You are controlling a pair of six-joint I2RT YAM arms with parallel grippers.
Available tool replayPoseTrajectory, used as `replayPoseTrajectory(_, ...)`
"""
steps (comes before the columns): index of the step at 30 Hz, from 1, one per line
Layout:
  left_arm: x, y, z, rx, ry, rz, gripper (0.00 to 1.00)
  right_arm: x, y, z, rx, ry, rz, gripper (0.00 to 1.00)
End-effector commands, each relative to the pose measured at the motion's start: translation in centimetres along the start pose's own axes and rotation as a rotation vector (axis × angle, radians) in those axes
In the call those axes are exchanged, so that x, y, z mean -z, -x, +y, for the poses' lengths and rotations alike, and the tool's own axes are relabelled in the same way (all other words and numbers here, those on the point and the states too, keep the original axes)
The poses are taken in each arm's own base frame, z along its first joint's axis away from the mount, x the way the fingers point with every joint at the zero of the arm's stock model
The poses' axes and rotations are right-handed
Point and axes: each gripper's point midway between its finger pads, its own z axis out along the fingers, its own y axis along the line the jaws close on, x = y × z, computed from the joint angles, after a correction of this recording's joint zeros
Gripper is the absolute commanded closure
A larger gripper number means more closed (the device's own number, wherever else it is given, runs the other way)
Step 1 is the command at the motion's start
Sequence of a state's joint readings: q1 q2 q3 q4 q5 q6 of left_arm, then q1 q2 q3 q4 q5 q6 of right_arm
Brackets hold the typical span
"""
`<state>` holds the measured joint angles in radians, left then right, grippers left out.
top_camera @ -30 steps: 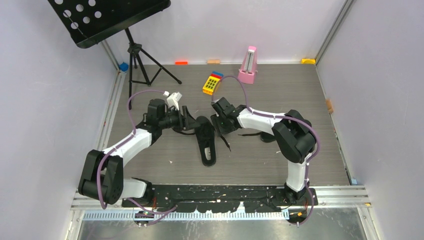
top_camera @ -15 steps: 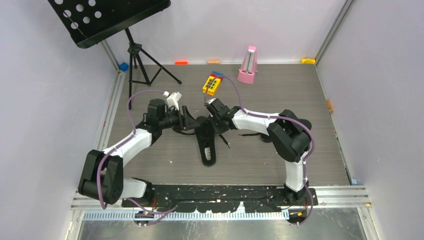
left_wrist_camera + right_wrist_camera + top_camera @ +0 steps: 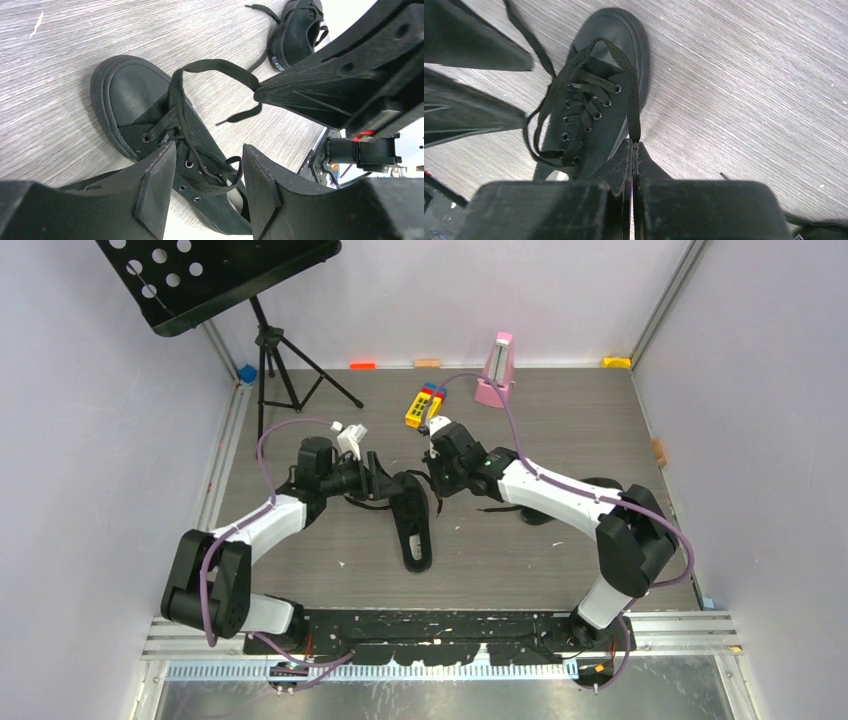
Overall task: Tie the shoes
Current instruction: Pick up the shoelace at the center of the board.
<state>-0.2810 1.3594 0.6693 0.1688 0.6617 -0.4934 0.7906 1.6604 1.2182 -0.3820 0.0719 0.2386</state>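
One black shoe (image 3: 414,527) lies mid-table, toe away from the arms' bases; it also fills the left wrist view (image 3: 131,102) and the right wrist view (image 3: 610,75). My right gripper (image 3: 633,145) is shut on a loop of its black lace (image 3: 632,85), which arches loosely from the ankle-end eyelets to the fingertips. In the left wrist view that loop (image 3: 220,65) ends at the right gripper's fingers (image 3: 320,82). My left gripper (image 3: 207,152) stands open, its fingers straddling the upper eyelets and crossed laces. The other shoe (image 3: 297,25) lies farther right, partly behind the right arm (image 3: 536,513).
A black music stand (image 3: 215,275) on a tripod (image 3: 278,365) stands back left. A pink metronome (image 3: 497,370) and a yellow toy block (image 3: 424,405) sit near the back wall. Small coloured blocks lie along the wall.
My right gripper shut on the lace loop and has lifted it. The left gripper has stayed where it was, still open.
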Motion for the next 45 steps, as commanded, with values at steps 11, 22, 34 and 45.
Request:
replayPoseTrajectory(11,-0.2,2.2,-3.2,-0.091,-0.194,-0.078,0.39,6.6,6.0,4.2,-0.039,0.163,-0.117,1.00)
replayPoseTrajectory(22,-0.5,0.4,-2.6,-0.046,-0.200,-0.022,0.35,7.8,6.2,4.5,-0.056,0.183,-0.122,1.00)
replayPoseTrajectory(34,-1.7,-2.4,-2.5,0.079,-0.299,0.098,0.48,7.7,6.0,4.7,-0.061,0.187,-0.099,1.00)
replayPoseTrajectory(45,-1.0,-4.4,-2.5,0.031,-0.216,0.144,0.59,7.2,4.9,4.5,-0.061,0.179,-0.053,1.00)
